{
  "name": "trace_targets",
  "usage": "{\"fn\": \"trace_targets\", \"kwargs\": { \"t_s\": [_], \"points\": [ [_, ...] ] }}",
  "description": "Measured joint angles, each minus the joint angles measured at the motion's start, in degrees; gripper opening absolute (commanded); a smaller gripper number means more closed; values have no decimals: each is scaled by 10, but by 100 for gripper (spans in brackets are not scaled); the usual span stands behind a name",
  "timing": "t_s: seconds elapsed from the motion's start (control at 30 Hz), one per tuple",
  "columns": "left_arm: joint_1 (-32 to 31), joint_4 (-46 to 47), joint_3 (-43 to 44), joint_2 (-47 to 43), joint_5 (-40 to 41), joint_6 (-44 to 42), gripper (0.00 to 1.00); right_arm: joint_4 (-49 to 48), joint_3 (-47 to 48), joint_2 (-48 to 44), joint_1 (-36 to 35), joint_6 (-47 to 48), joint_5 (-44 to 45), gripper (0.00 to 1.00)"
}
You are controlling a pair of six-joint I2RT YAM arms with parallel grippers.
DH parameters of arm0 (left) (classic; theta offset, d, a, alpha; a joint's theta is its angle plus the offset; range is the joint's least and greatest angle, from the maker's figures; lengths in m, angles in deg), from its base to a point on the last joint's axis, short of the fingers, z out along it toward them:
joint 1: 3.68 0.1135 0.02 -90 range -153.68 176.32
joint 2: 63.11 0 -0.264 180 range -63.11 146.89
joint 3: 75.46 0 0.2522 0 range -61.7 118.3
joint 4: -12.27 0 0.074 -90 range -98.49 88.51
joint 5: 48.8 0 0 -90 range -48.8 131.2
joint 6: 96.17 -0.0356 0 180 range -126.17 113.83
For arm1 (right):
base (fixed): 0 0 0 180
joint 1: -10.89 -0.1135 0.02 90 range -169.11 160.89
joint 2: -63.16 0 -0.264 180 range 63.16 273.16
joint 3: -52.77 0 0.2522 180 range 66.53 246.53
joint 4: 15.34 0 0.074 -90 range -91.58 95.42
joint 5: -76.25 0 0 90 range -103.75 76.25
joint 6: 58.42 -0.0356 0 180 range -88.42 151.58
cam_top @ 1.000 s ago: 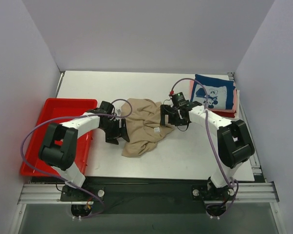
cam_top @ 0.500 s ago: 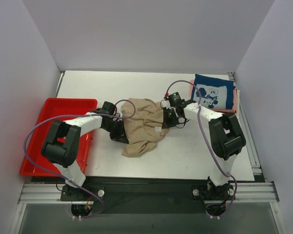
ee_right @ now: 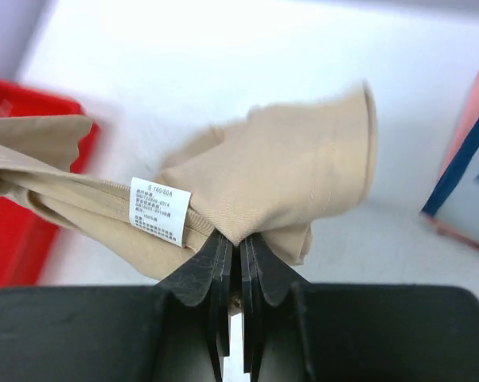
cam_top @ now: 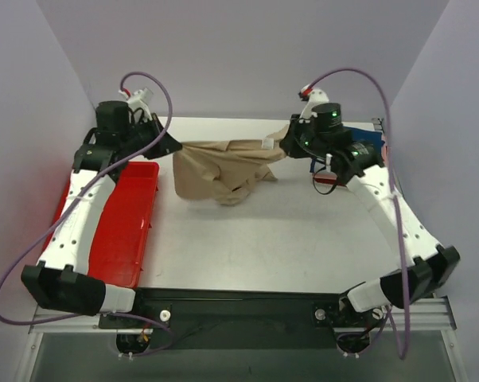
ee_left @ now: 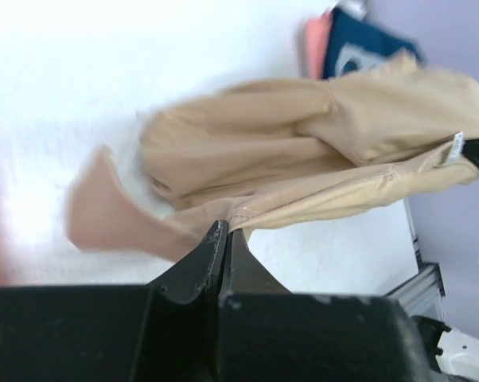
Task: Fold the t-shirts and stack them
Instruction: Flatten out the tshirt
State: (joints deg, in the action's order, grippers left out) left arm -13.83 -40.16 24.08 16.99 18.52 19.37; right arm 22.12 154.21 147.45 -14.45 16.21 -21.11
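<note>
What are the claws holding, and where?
The tan t-shirt: left claw pinches one end of its edge, right claw the other, beside the white label.

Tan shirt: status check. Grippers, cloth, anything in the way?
Left gripper and right gripper both shut on tan shirt. Shirt stretched between them, middle sagging. Nothing blocking; red tray at left.

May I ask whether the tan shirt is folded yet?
Hanging loose, unfolded: the tan shirt is stretched between the left gripper and right gripper, each shut on an edge, its bunched middle sagging.
</note>
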Motion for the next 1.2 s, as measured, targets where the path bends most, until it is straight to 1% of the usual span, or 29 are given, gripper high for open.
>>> {"fn": "trace_targets", "kwargs": {
  "t_s": [0.13, 0.27, 0.4, 0.5, 0.6, 0.73, 0.87, 1.0, 1.1, 1.2],
  "points": [
    [12, -2, 75, -54, -4, -11, 0, -3, 70, -87, -12, 12, 30, 7],
    [11, 1, 130, -100, -4, -28, 0, -3, 104, -141, -34, 26, 38, 9],
    [11, 8, 175, -133, 3, -43, 0, -1, 124, -159, -56, 33, 35, 10],
    [11, 13, 213, -136, 18, -55, 0, 2, 144, -159, -71, 38, 42, 11],
    [20, 25, 240, -133, 38, -65, 0, 5, 160, -161, -71, 40, 61, 11],
    [20, 44, 240, -126, 39, -68, 0, -3, 165, -158, -72, 43, 84, 8],
    [20, 83, 206, -104, 20, -64, 0, -10, 160, -132, -73, 50, 121, 4],
    [15, 113, 176, -44, 14, -62, 0, -16, 128, -94, -72, 47, 161, 1],
    [9, 116, 170, 12, 30, -62, 0, -7, 92, -80, -72, 39, 167, 1],
    [8, 109, 168, 33, 52, -66, 0, 7, 70, -83, -72, 30, 163, 0]
  ]
}}
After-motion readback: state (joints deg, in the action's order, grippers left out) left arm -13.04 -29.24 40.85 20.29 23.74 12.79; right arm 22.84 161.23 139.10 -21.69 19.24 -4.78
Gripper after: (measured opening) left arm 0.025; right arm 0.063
